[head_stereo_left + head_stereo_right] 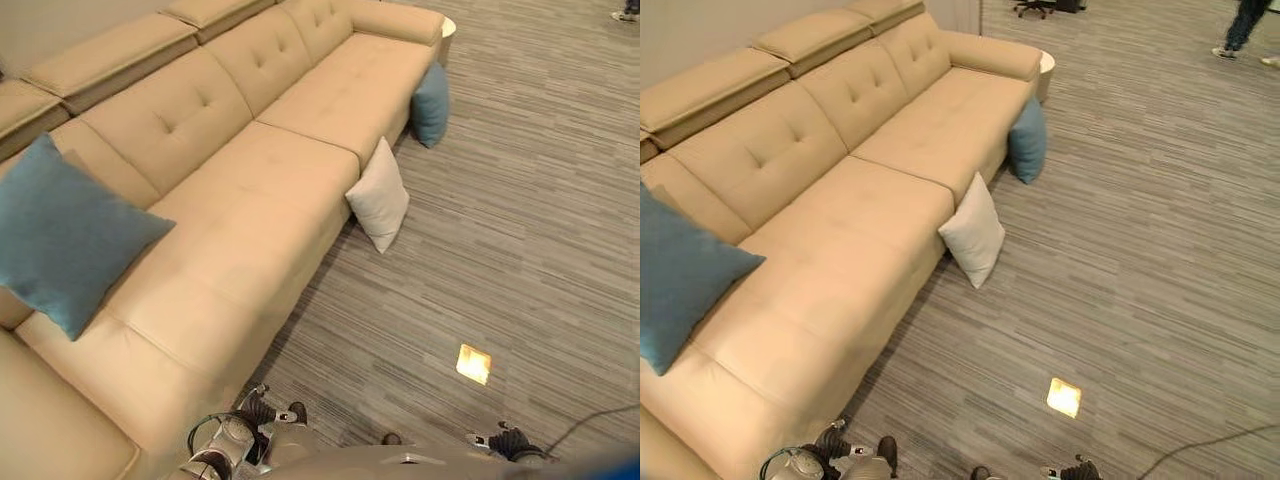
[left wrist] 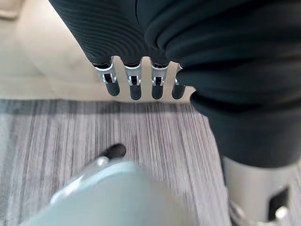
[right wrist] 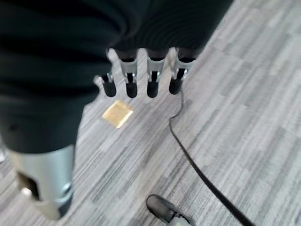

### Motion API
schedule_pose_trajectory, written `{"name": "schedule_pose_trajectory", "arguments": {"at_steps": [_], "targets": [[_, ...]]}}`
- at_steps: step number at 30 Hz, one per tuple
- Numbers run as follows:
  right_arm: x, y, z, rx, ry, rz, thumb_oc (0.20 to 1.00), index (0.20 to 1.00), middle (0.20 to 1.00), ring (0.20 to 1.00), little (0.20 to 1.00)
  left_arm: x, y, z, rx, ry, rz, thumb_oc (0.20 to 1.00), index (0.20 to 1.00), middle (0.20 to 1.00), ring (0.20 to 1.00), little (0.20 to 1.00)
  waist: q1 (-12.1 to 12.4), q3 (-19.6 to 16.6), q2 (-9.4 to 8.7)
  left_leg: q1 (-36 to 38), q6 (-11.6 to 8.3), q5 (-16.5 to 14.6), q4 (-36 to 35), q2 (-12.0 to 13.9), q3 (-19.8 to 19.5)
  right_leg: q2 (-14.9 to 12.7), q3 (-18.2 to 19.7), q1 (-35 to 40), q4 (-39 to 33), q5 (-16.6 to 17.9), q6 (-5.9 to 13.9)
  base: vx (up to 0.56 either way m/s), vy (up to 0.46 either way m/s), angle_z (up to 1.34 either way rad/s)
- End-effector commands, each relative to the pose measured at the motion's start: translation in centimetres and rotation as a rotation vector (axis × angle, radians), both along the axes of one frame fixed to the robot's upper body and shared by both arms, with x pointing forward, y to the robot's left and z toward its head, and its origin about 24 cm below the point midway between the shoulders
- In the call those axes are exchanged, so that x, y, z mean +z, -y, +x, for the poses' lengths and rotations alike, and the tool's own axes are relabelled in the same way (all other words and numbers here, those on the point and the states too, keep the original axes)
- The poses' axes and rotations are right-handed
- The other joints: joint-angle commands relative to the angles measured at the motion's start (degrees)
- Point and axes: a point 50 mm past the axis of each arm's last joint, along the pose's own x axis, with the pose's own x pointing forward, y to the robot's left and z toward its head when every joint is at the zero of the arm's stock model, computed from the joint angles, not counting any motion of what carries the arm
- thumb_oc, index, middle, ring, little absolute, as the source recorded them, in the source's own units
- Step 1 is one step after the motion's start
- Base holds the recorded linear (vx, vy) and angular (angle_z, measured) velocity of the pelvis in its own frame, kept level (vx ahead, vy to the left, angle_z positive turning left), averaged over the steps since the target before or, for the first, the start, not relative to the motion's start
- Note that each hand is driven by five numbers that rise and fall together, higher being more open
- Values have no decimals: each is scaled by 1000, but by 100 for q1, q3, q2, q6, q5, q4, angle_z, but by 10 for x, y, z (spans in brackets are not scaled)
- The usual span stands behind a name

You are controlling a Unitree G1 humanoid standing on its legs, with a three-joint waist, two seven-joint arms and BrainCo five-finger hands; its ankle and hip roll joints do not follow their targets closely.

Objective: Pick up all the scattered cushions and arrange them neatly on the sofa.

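Note:
A long beige sofa [image 1: 250,200] runs from the near left to the far middle. One blue cushion [image 1: 65,235] leans upright against its backrest at the near left end. A white cushion [image 1: 380,195] stands on the floor, propped against the sofa's front. Farther off, a second blue cushion [image 1: 431,103] leans on the floor against the sofa's far end. My left hand [image 2: 134,80] hangs low over the carpet by the sofa's front, fingers straight and holding nothing. My right hand [image 3: 141,77] hangs over the carpet too, fingers straight and empty.
Grey striped carpet [image 1: 520,230] spreads to the right of the sofa. A brass floor plate [image 1: 474,363] lies near my feet. A round white side table [image 1: 447,28] stands past the sofa's far arm. A person's legs [image 1: 1240,30] and a chair base [image 1: 1035,8] are at the far end.

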Motion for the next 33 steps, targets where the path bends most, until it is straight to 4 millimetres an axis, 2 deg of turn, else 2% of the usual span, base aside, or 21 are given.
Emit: {"name": "schedule_pose_trajectory", "arguments": {"at_steps": [1, 3, 5, 7, 8, 9, 10, 12, 14, 15, 16, 20, 21, 22, 23, 25, 29, 30, 31, 32, 33], "targets": [[4, 5, 12, 2, 44, -24, 1000, 1000, 1000, 1000, 1000, -1, 9, 2, -7, 11, -17, 1000, 1000, 1000, 1000, 1000, 219, 129, 31, 232, 764, -713, -249, -1060, -205, 121, 539, -424, 329, 316, 543, 95, 96, -86], [6, 6, 17, -4, 65, -22, 1000, 1000, 1000, 1000, 1000, -2, 5, -2, 17, -1, -13, 1000, 1000, 1000, 1000, 1000, 227, 84, 97, 370, 865, -672, -451, -1039, -143, 118, 715, -521, 697, 165, 562, 113, 172, -110], [7, 5, 21, 9, 78, -21, 1000, 1000, 1000, 1000, 1000, -2, 3, -3, 25, -2, -11, 1000, 1000, 1000, 1000, 1000, 281, 90, 111, 425, 899, -674, -507, -1022, -72, 102, 723, -605, 925, 119, 596, 51, 108, -62], [12, 1, 39, 48, 121, -20, 1000, 1000, 1000, 1000, 1000, 0, -4, -3, 58, 7, -5, 1000, 1000, 1000, 1000, 1000, 352, 202, 175, 553, 1016, -716, -524, -940, 98, -33, 657, -1044, 1809, 193, 790, 44, 122, -54], [12, 1, 39, 48, 121, -20, 1000, 1000, 1000, 1000, 1000, 0, -4, -3, 59, 8, -5, 1000, 1000, 1000, 1000, 1000, 363, 202, 170, 551, 1018, -718, -523, -943, 111, -37, 670, -1060, 1832, 183, 792, 31, 92, -95], [14, 0, 48, 61, 146, -19, 1000, 1000, 1000, 1000, 1000, 1, -9, -2, 73, 12, 7, 1000, 1000, 1000, 1000, 1000, 390, 279, 231, 614, 1071, -773, -477, -888, 196, -163, 488, -1327, 2324, 259, 864, 80, 61, -98], [15, -1, 52, 71, 156, -18, 1000, 1000, 1000, 1000, 1000, 1, -12, -4, 81, 11, 13, 1000, 1000, 1000, 1000, 1000, 386, 301, 272, 751, 1097, -864, -474, -881, 249, -361, 230, -1466, 2364, 320, 847, 81, 60, -68], [15, -1, 52, 71, 156, -18, 1000, 1000, 1000, 1000, 1000, 1, -12, -4, 81, 11, 12, 1000, 1000, 1000, 1000, 1000, 384, 302, 273, 752, 1097, -864, -475, -880, 248, -361, 228, -1464, 2363, 320, 847, 62, 5, -21], [16, 0, 52, 75, 155, -23, 1000, 1000, 1000, 1000, 1000, 1, -13, -5, 86, 9, 14, 1000, 1000, 1000, 1000, 1000, 384, 291, 289, 852, 1095, -905, -534, -872, 271, -443, 67, -1481, 2201, 342, 806, 227, -104, 17], [14, 5, 43, 63, 118, -35, 1000, 1000, 1000, 1000, 1000, 1, -15, -7, 95, 1, 13, 1000, 1000, 1000, 1000, 1000, 294, 264, 282, 1232, 1039, -1056, -767, -840, 277, -519, -139, -1776, 1346, 691, 797, 416, -226, 6], [12, 6, 39, 55, 102, -34, 1000, 1000, 1000, 1000, 1000, 0, -15, -7, 91, -2, 16, 1000, 1000, 1000, 1000, 1000, 257, 229, 264, 1320, 1017, -1084, -822, -836, 245, -515, -167, -1708, 1141, 754, 827, 418, -227, -15], [10, 5, 31, 41, 85, -27, 1000, 1000, 1000, 1000, 1000, -1, -13, -9, 77, -11, 18, 1000, 1000, 1000, 1000, 1000, 199, 154, 228, 1449, 977, -1178, -829, -800, 210, -425, -92, -1549, 932, 751, 757, 197, -148, -5], [9, 7, 25, 19, 76, -29, 1000, 1000, 1000, 1000, 1000, -2, -8, -8, 70, -10, 7, 1000, 1000, 1000, 1000, 1000, 170, 98, 221, 1471, 849, -1219, -735, -691, 207, -326, -83, -1360, 813, 720, 678, 157, -151, -6], [9, 7, 25, 19, 76, -29, 1000, 1000, 1000, 1000, 1000, -2, -8, -8, 70, -10, 7, 1000, 1000, 1000, 1000, 1000, 170, 98, 221, 1471, 849, -1219, -735, -691, 207, -326, -83, -1360, 813, 720, 678, 287, -514, -14], [12, 12, 30, -20, 115, -39, 1000, 1000, 1000, 1000, 1000, 3, 5, 10, 7, 39, -17, 1000, 1000, 1000, 1000, 1000, 226, 360, 65, 537, 517, -652, 1206, -461, 384, -231, -31, -888, 529, 568, 412, 145, -422, -2], [13, 16, 28, -40, 116, -46, 1000, 1000, 1000, 1000, 1000, 5, 8, 16, -3, 60, -21, 1000, 1000, 1000, 1000, 1000, 243, 427, -11, -1, 584, -508, 1922, -404, 350, -152, -22, -747, 413, 447, 271, 185, -355, 75], [11, 12, 24, -41, 113, -42, 1000, 1000, 1000, 1000, 1000, 4, 9, 14, 16, 52, -22, 1000, 1000, 1000, 1000, 1000, 257, 395, -44, -262, 679, -778, 1221, -622, 371, -86, 77, -566, 239, 372, 327, 204, -59, 16], [10, 11, 22, -30, 105, -47, 1000, 1000, 1000, 1000, 1000, 2, 10, 12, 14, 41, -17, 1000, 1000, 1000, 1000, 1000, 282, 376, -15, -343, 690, -693, 771, -763, 336, -32, 113, -508, 204, 338, 351, 316, 40, 4], [10, 10, 23, -14, 105, -50, 1000, 1000, 1000, 1000, 1000, 1, 11, 9, 6, 30, -17, 1000, 1000, 1000, 1000, 1000, 360, 324, 87, -396, 659, -410, 132, -925, 166, 118, 247, -388, 168, 255, 373, 320, 53, 5], [10, 10, 22, -12, 101, -57, 1000, 1000, 1000, 1000, 1000, 1, 12, 8, -4, 26, -16, 1000, 1000, 1000, 1000, 1000, 400, 316, 138, -447, 635, -222, -91, -966, 155, 198, 298, -313, 169, 200, 365, 301, 68, -2], [9, 8, 23, -2, 103, -49, 1000, 1000, 1000, 1000, 1000, 0, 12, 6, -1, 16, -20, 1000, 1000, 1000, 1000, 1000, 419, 267, 169, -330, 669, -242, -336, -950, 111, 255, 399, -269, 226, 108, 369, 220, 56, -18]]}}
